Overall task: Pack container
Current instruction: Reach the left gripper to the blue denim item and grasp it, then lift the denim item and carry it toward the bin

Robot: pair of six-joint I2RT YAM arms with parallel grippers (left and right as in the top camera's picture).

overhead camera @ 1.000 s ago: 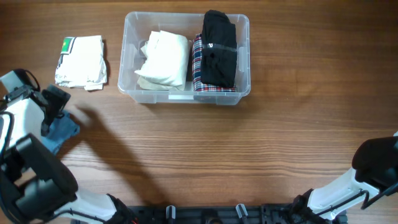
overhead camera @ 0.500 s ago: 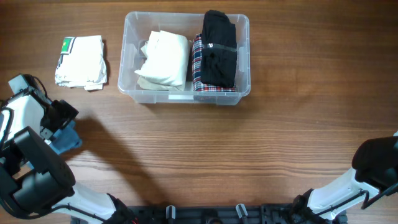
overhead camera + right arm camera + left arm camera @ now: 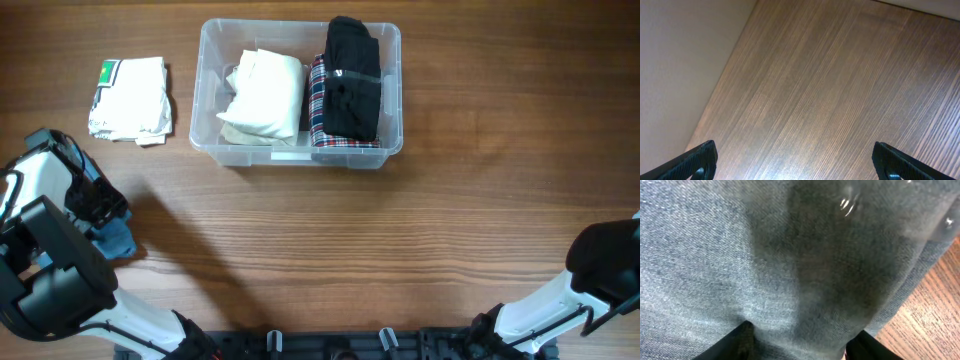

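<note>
Container far centre, folded garments inside, another garment left of it, jeans under left claw.

Wood-grain counter, brown. Directly on it:
- clear container at 12 o'clock
- folded white garment at 10 o'clock, just beside the container, not touching
- blue denim piece at 8 o'clock, near the edge
</note>
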